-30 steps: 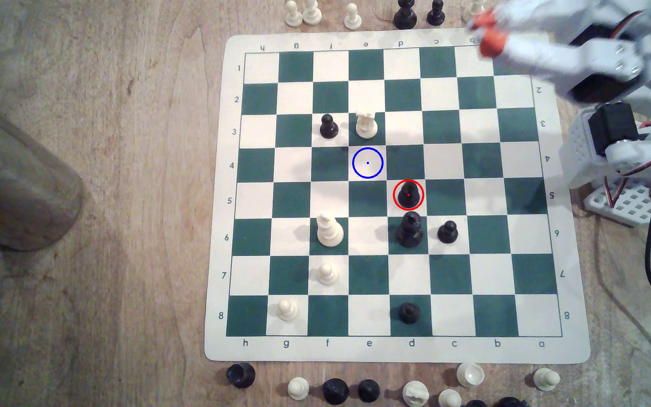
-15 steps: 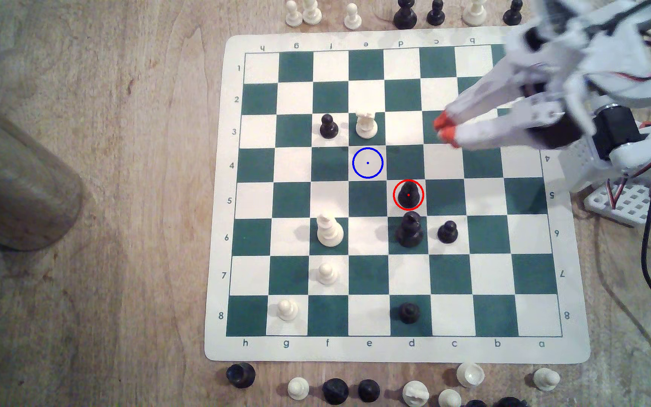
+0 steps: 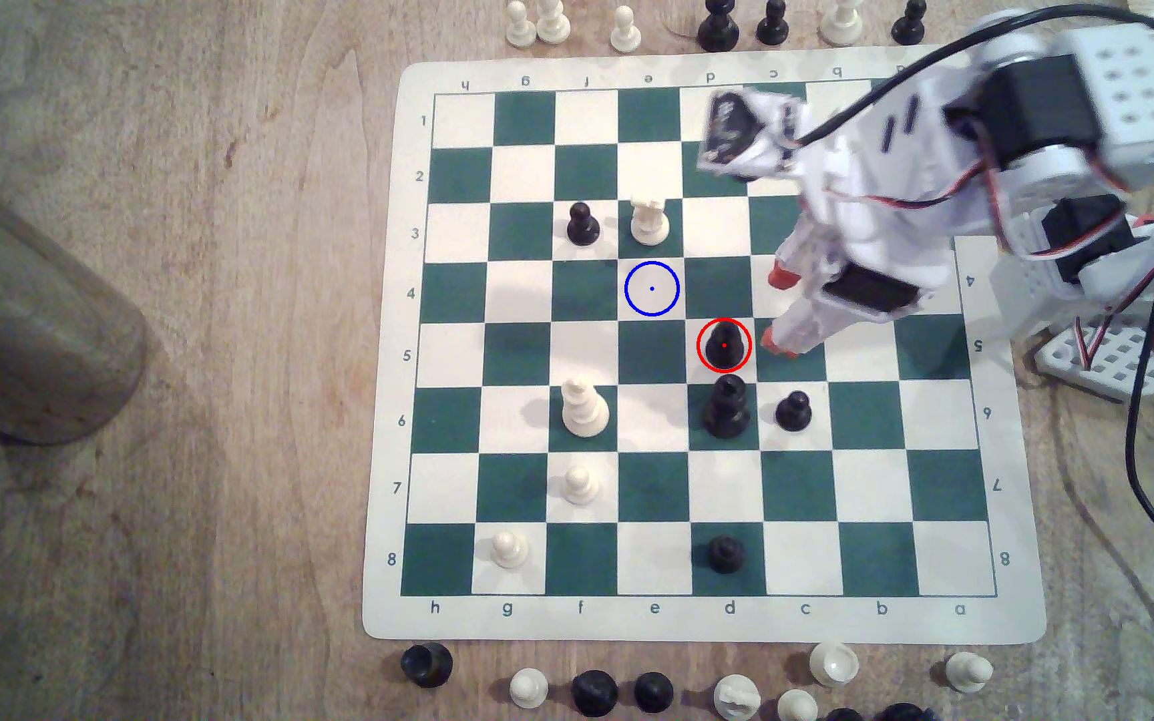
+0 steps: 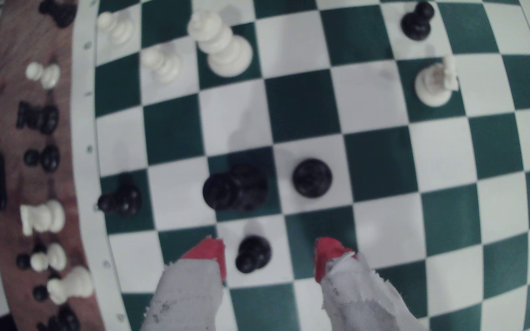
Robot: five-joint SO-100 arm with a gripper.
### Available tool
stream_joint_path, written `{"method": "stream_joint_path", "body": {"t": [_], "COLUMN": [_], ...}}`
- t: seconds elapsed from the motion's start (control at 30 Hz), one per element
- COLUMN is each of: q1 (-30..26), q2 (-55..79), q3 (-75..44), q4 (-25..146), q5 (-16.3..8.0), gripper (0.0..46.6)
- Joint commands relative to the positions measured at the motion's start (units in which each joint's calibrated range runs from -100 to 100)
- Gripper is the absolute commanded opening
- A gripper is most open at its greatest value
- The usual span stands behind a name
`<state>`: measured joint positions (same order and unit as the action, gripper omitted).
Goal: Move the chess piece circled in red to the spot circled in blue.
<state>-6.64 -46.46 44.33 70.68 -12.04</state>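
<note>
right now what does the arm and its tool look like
The arm is white plastic with black servo blocks at the joints, thin red and white wires along it and a black cable looping over the top. Its base is a white perforated plate. The tool has two long whitish fingers, frayed and smudged, each with an orange-red tip.

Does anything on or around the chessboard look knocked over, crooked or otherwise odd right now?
Pieces on the chessboard stand upright. Off it, along the near edge in the exterior view, the white and black pieces stand upright too. The gripper's white finger wrapping looks frayed.
</note>
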Motion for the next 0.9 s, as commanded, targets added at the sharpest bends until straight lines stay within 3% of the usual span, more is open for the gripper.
{"method": "stream_joint_path", "body": {"t": [0.0,0.33,0.5,0.87], "q1": [0.58,2.77,2.77,2.77], "q2": [3.85,13.1,18.79,24.39], "q3": [-5.16,-6.34,-6.52,-6.79], "q4": [-2.13,-6.3,-8.43,-11.71], "q5": [-0.88,-2.3,-2.1,-2.3], "gripper": [15.5,14.1,10.8,11.7]}}
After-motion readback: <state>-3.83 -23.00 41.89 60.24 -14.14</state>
